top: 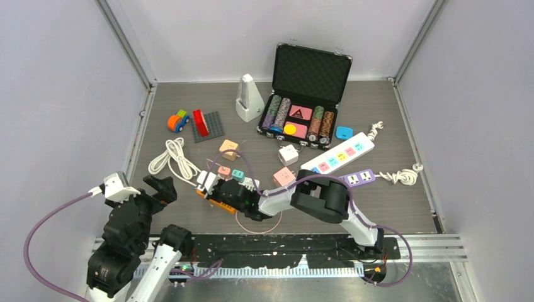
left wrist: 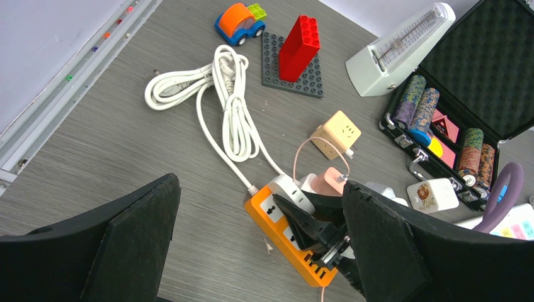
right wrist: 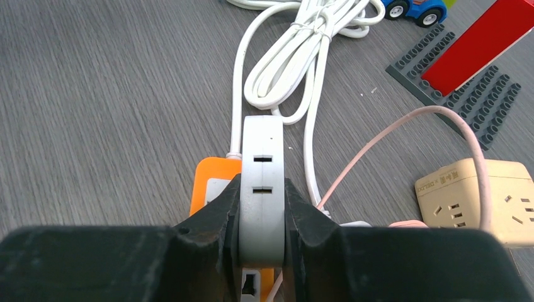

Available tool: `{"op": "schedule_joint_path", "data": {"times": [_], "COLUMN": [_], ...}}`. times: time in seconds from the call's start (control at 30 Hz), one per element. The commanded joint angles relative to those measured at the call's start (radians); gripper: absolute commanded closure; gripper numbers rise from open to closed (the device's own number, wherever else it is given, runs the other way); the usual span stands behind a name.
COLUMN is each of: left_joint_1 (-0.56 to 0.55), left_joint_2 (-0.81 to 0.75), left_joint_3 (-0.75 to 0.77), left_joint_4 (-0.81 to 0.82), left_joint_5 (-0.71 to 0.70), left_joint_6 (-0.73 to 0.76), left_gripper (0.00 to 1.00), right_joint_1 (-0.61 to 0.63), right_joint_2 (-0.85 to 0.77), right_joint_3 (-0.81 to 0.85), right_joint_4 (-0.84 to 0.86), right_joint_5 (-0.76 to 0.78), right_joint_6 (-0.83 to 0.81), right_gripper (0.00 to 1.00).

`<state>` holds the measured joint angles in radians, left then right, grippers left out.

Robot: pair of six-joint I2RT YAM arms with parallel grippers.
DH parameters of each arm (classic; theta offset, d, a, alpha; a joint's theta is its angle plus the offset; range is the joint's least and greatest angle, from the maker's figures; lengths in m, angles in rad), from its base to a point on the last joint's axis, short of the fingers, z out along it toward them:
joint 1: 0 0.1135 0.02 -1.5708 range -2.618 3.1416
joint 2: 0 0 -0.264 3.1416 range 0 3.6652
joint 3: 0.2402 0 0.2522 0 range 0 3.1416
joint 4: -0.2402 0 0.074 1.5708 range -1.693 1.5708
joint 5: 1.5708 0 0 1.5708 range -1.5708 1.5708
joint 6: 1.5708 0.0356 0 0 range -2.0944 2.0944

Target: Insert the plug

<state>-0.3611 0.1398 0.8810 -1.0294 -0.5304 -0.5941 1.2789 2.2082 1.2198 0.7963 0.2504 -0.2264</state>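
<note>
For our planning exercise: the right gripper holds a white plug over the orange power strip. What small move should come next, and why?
Probably ease the right gripper straight down. It clamps the white plug, which sits directly over the orange power strip; whether its pins have entered a socket is hidden, so press slowly.

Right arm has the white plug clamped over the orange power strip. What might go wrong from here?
The orange power strip lies loose, nothing holding it; pressing the white plug down may slide or tip it. The pink cable loops close beside the right fingers and could snag. Prong alignment is hidden, so it may jam.
</note>
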Motion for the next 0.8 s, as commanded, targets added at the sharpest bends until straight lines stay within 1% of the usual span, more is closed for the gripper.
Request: {"op": "schedule_joint_path", "data": {"times": [0.0,0.23,0.33,0.47,0.63,0.77], "left_joint_1": [-0.003,-0.002,-0.003,-0.002,-0.002,-0.002], "left_joint_2": [0.012,0.006,0.001,-0.006,-0.01,-0.012], "left_joint_3": [0.012,0.011,0.011,0.006,0.006,0.008], "left_joint_4": [0.033,0.038,0.037,0.038,0.035,0.034], "left_joint_5": [-0.008,-0.014,-0.016,-0.016,-0.016,-0.016], "left_joint_6": [0.007,0.011,0.011,0.011,0.009,0.01], "left_gripper": [0.01,0.01,0.01,0.01,0.01,0.01], "right_joint_1": [0.02,0.027,0.026,0.026,0.012,0.012], "right_joint_2": [0.057,0.082,0.094,0.117,0.14,0.16], "right_joint_3": [-0.018,-0.032,-0.022,-0.013,-0.015,0.019], "right_joint_4": [-0.148,-0.273,-0.357,-0.426,-0.453,-0.506], "right_joint_5": [-0.021,-0.076,-0.119,-0.159,-0.168,-0.142], "right_joint_6": [0.036,0.122,0.126,0.125,0.149,0.149], "right_gripper": [0.95,0.95,0.95,0.95,0.95,0.95]}}
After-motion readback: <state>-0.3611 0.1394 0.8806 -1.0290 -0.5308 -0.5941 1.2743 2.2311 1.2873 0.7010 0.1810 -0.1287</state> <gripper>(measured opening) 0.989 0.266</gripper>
